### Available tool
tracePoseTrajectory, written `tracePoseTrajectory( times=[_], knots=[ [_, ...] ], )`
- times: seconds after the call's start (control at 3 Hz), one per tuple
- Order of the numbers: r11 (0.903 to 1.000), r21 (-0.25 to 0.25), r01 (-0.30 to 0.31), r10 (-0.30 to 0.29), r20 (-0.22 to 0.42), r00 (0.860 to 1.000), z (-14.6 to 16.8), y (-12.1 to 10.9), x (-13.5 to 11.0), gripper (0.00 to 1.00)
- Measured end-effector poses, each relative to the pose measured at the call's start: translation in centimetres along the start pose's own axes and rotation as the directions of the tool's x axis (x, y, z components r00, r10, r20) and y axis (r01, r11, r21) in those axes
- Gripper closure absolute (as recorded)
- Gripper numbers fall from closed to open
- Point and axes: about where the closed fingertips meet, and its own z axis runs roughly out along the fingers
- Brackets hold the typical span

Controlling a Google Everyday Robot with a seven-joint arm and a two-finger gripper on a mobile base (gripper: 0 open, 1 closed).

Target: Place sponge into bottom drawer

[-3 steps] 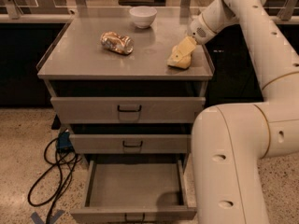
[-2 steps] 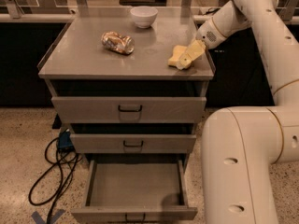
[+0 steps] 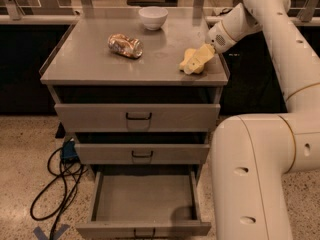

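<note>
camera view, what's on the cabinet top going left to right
dented can → white bowl → sponge → tool, at the sponge's right end

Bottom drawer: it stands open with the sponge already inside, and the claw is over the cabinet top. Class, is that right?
No. The camera view shows the open bottom drawer empty; the sponge lies on the cabinet top, by the claw.

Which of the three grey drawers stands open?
The bottom drawer, pulled out with its tray showing; both above are shut. The gripper is at the sponge on top.
</note>
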Motion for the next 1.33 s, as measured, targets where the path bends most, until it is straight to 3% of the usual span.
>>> tracePoseTrajectory(
  times=[0.33,0.67,1.0,1.33],
  knots=[
    [1.0000,0.001,-0.004,0.004,-0.008,1.000,4.1,-1.5,-0.2,0.00],
    [1.0000,0.001,-0.004,0.004,-0.008,1.000,4.1,-1.5,-0.2,0.00],
    [0.9990,0.044,0.013,-0.014,0.015,1.000,0.1,-1.2,-1.0,0.19],
    [0.9968,0.079,-0.015,0.008,0.084,0.996,-8.4,0.7,-1.0,0.42]
  ],
)
